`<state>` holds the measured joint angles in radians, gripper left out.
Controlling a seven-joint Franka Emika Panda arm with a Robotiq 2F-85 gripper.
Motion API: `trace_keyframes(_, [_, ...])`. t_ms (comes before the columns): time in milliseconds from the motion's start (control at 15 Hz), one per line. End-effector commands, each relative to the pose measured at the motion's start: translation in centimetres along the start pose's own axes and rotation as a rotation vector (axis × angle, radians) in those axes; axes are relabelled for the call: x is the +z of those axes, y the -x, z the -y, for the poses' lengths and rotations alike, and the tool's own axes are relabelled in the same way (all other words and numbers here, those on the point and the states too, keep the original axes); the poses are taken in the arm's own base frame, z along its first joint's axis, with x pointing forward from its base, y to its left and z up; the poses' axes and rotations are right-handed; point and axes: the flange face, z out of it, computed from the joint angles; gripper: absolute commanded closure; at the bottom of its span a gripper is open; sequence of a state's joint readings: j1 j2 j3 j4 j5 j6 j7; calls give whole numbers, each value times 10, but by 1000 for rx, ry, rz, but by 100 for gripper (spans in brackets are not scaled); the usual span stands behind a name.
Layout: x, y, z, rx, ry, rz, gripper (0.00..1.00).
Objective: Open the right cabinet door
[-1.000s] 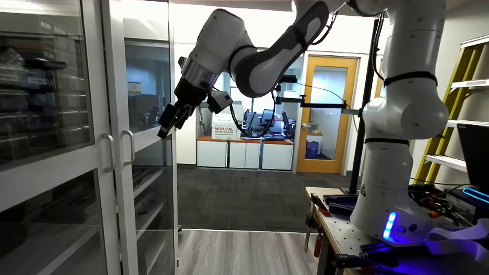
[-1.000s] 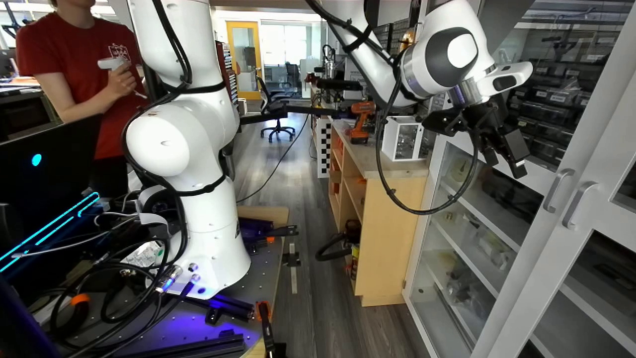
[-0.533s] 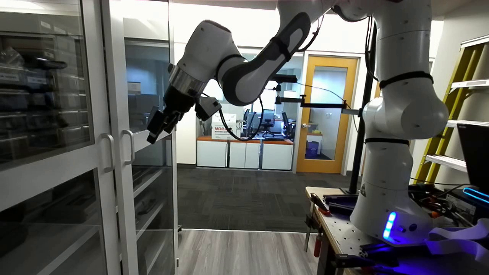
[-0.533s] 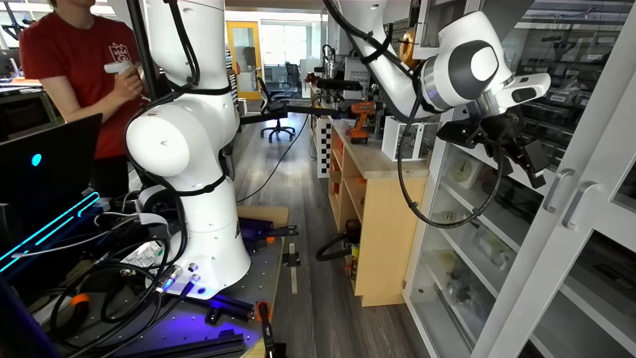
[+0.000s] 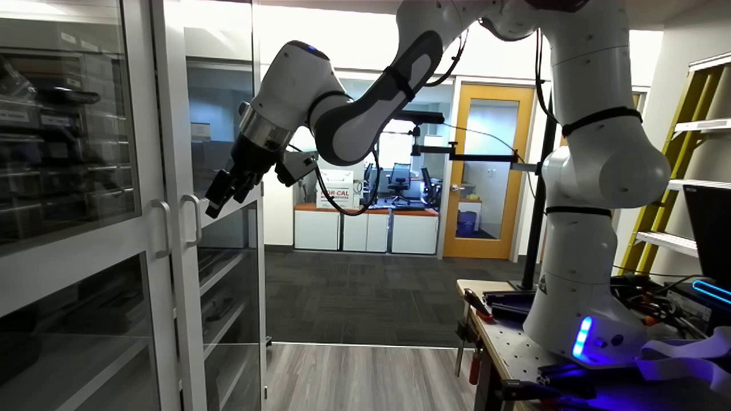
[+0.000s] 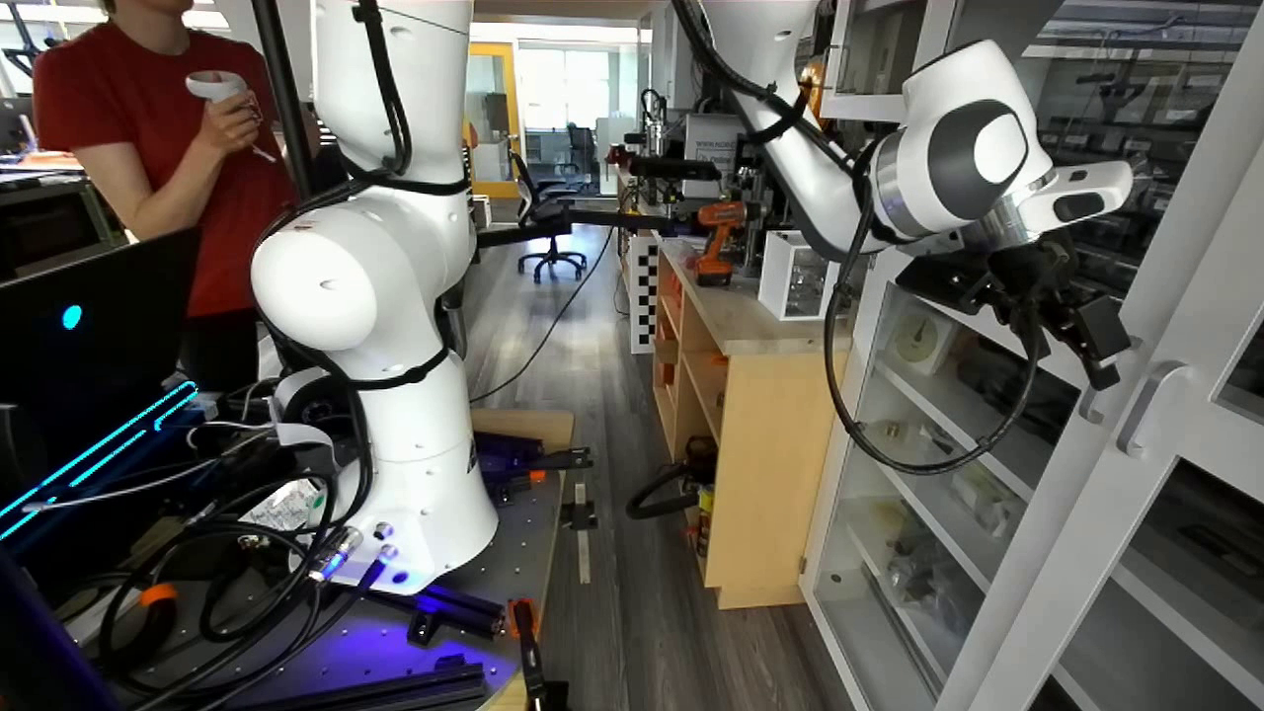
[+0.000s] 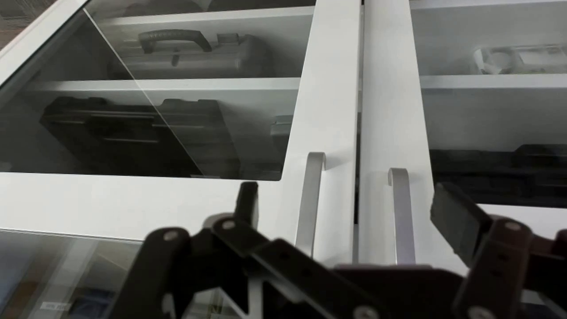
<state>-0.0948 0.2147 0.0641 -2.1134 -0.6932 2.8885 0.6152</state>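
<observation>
The Franka Panda arm [image 5: 291, 85] is stretched out here: in an exterior view its Robotiq gripper [image 5: 226, 205] hangs tipped downward, in front of the right cabinet door [image 5: 190, 319]. That door's shut, lined up with the left cabinet door [image 5: 163, 319], and its bar handle [image 5: 198, 221] looks just beside the gripper. Yellow stepladder [image 5: 668, 242] stands over past the arm's base. In an exterior view I've also got a person [image 6: 168, 193] in a red T-shirt [image 6: 148, 89] holding a white handheld controller [image 6: 215, 85], plus an orange cordless drill [image 6: 719, 237] on a wooden counter [image 6: 741, 326]. Gripper's near the handle from there too, though I can't tell if anything's touching. Wrist view is the clear one: jaws spread wide, fingers [image 7: 247, 204] well apart, both bar handles [image 7: 310, 204] showing in the gap between, and a carry case [image 7: 199, 64] and a black case [image 7: 133, 137] sitting on shelves [image 7: 221, 84] inside.
</observation>
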Motion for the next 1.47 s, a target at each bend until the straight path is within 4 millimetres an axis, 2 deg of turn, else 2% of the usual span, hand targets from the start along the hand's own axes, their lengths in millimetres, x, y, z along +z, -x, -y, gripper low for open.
trace_keyframes(0, [0,0,0,0,0,0,0])
trace_keyframes(333, [9,0,-1,-15,9,3,0])
trace_keyframes(867, [31,-4,-24,-5,16,-16,0])
trace_keyframes(1400, [55,-13,-33,-13,-31,-93,0])
